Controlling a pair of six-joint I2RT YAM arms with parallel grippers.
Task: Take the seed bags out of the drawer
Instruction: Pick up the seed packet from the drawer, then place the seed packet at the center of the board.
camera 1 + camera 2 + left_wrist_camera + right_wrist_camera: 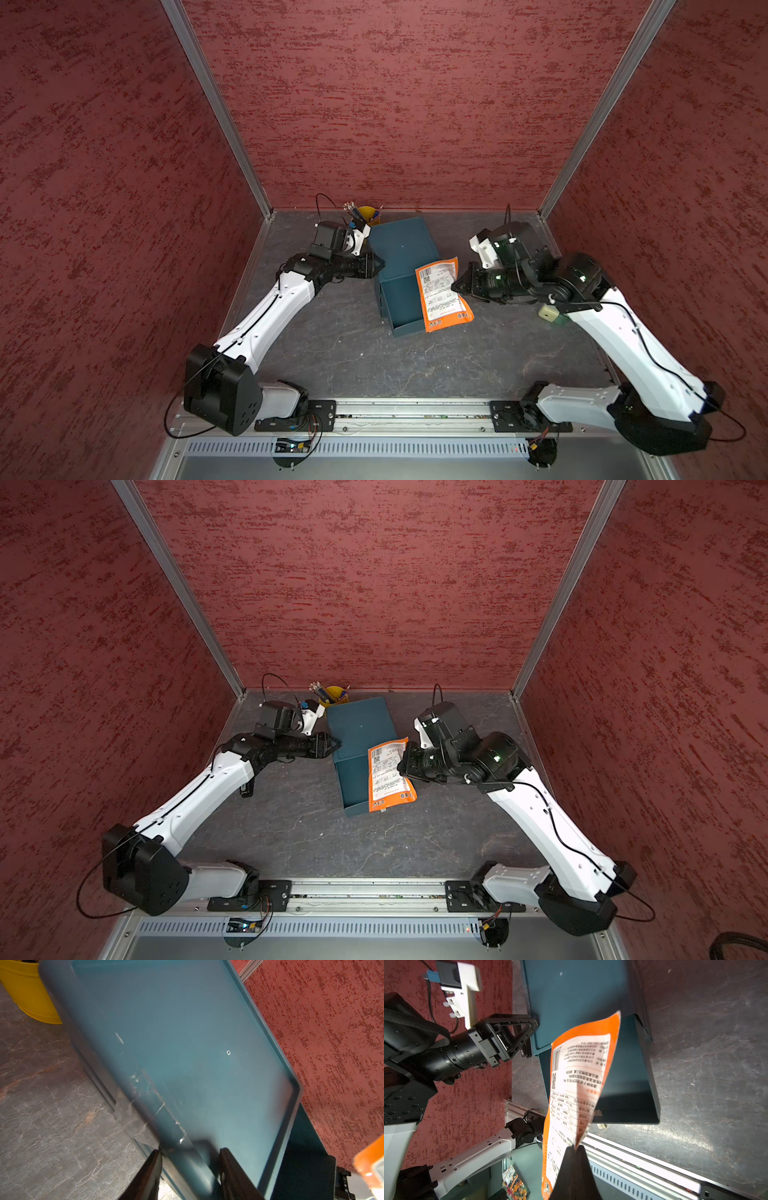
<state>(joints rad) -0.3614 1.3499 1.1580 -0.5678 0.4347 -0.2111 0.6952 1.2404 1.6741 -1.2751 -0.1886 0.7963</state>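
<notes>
Top views dim and evenly lit; wrist views soft with close-range blur, glare streaking the surface (691,1140) there.

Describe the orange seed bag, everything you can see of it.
The orange seed bag is a flat, glossy packet, seemingly plastic, with an orange border around a white panel of black text, a barcode and a QR code. The right end effector is shut on one long edge, where the film creases. The bag hangs tilted above the open teal drawer, hiding one side wall. Whether it touches the drawer cannot be told.
</notes>
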